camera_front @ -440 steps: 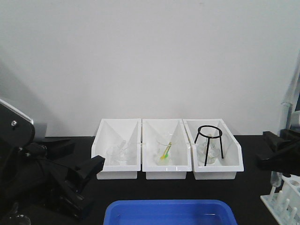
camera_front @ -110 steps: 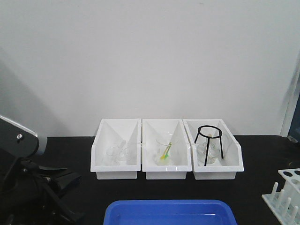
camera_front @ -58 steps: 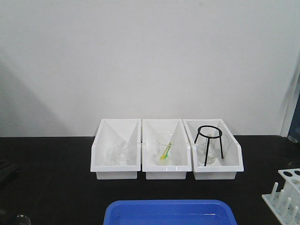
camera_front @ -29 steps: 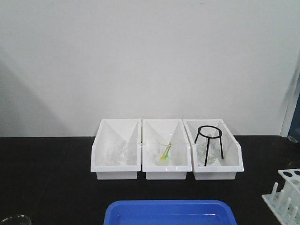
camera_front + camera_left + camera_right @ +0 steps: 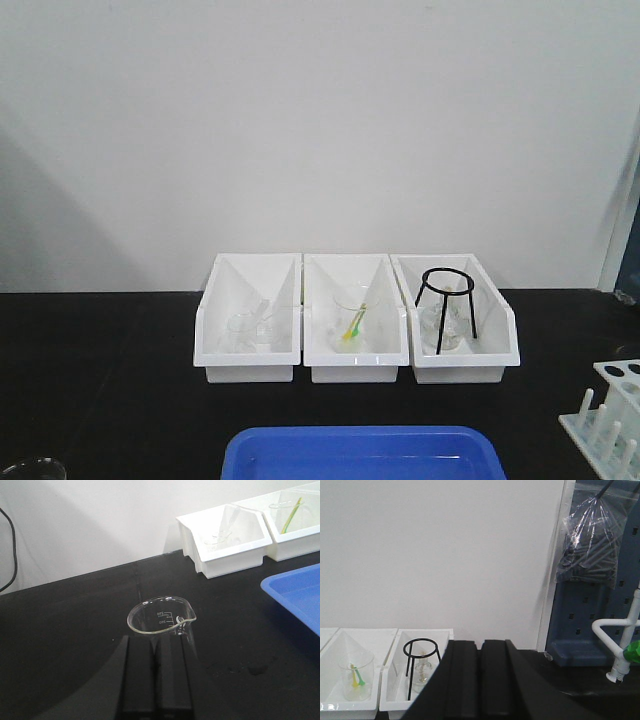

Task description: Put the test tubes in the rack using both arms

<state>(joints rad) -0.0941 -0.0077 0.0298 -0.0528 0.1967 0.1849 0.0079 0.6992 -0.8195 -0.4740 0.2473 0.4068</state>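
Here we find both arms out of the front view, so we read each gripper from its own wrist camera. The left gripper [image 5: 157, 675] shows two black fingers [image 5: 140, 680] lying side by side with only a thin seam between them; we judge it closed on nothing. The beaker [image 5: 161, 620] stands upright on the black table [image 5: 65, 630] just past the fingertips at 12 o'clock, and no tubes are visible inside it. The right gripper [image 5: 480, 680] shows the same pressed-together fingers, also empty, aimed level toward the wall. In the front view the rack [image 5: 608, 415] sits at 4 o'clock, cut by the frame edge; we see its holed top plate and upright pegs, but cannot tell whether any hole holds a tube. The rack does not appear in the right wrist view. No test tubes can be picked out with certainty in any view; glassware in the three bins [image 5: 355, 320] at centre is too small to name. The governing relation: the rack lies on the right side, so we judge the right arm nearer to it, while the left arm is nearer the beaker at 7 o'clock. Any tube must go in with its long axis vertical, in line with the holes. We judge that the arms stand withdrawn, with either the task finished or no grasp begun.
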